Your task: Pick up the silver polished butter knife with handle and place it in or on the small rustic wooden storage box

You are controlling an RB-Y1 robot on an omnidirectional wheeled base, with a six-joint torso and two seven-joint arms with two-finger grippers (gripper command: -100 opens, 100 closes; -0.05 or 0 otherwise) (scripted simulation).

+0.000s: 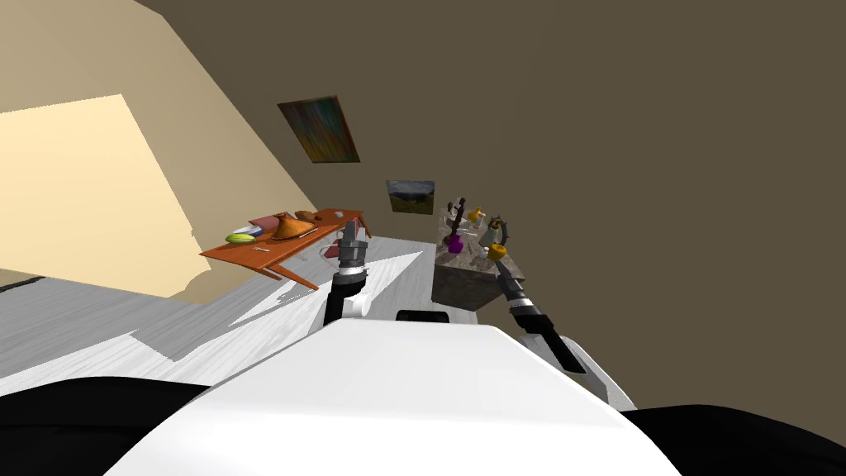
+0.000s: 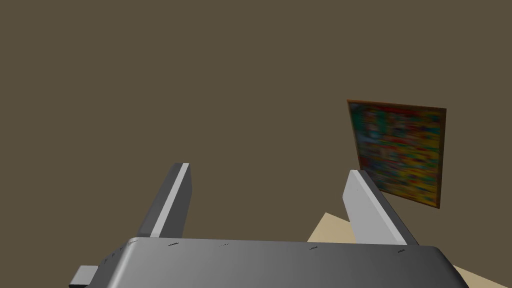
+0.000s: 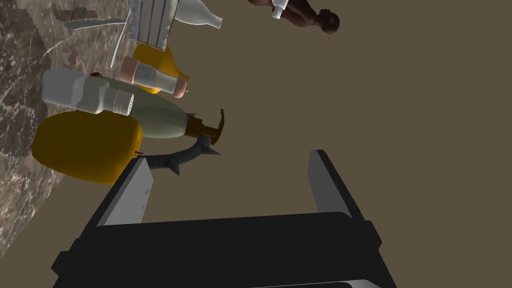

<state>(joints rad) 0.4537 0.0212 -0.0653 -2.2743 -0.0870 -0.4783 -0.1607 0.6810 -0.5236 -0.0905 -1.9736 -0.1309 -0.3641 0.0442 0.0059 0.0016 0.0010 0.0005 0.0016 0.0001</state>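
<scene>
Marble, grey-brown and veined: worktop (image 3: 20, 125) crowded along the edge nearest the right claw (image 3: 230, 157). Claw released, fingers wide apart, nothing between them. One fingertip overlapping the rim of a yellow pot (image 3: 85, 147) and a dark spiked ring (image 3: 185, 156); contact impossible to judge.

Lying flat on the marble, farther from the claw than the pot: what looks like the knife (image 3: 95, 23), a pale grey sliver, blade and handle hard to tell apart, one end meeting the side of the box (image 3: 150, 20). Box pale and slatted, cut off by the picture's edge. A second, thinner pale strip slanting from the box toward the jars, too slim to name.

Between pot and box: a white jar (image 3: 80, 92) standing upright, a pale green pump bottle (image 3: 160, 120), and a pink-capped tube (image 3: 150, 77) covering most of another yellow thing. Past the box, a clear bottle (image 3: 197, 14) and a dark brown figure (image 3: 305, 15), both cropped.

From the head: same marble worktop as a small block off to the right, its load shrunk to specks, too small to pick out knife or box. Plain from there, a purple vase (image 1: 455, 245) near the block's left edge. Off to the left, an orange worktop (image 1: 240, 254) carrying small things too tiny to name with surety.

Raised ahead of the chest, between the two worktops: left claw (image 1: 350, 225). Released as well, going by the left wrist view, fingers apart and bare.
</scene>
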